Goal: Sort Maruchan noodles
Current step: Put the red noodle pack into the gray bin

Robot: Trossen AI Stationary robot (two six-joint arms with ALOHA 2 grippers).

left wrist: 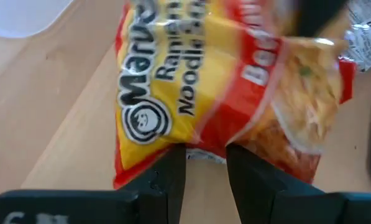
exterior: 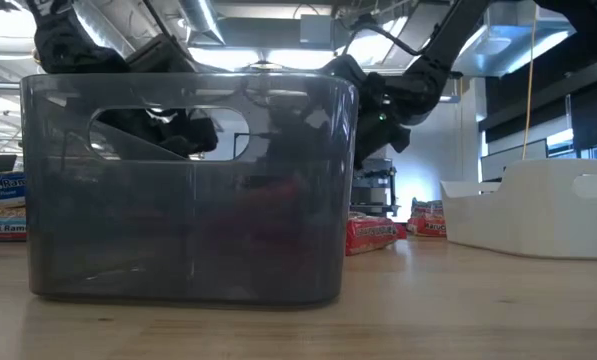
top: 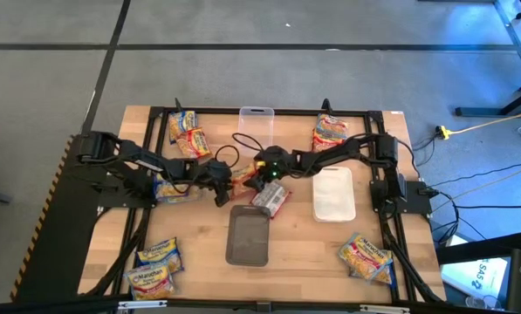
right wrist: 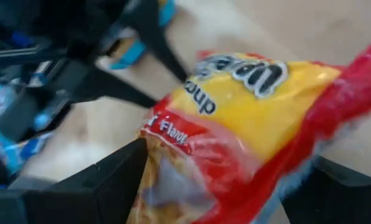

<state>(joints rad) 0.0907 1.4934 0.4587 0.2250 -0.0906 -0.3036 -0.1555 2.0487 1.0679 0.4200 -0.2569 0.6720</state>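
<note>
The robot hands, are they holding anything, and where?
Left gripper pinches a red noodle packet by its edge. Right gripper is open around that packet's other end.

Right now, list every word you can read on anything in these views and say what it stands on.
"Maru", "Ramen", "Noodle": red and yellow plastic noodle packet in the left pincer.
"Flavor": red label of the same kind of packet between the right pincer's fingers.
"Maruchan": blue-trimmed packets at the table's near left corner.
Other packets' print: too small or blurred.

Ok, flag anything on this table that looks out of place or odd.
One red packet sits between both grippers mid-table: the left gripper pinches its edge, the right gripper's open fingers straddle it. A second packet lies askew, back side up.
</note>
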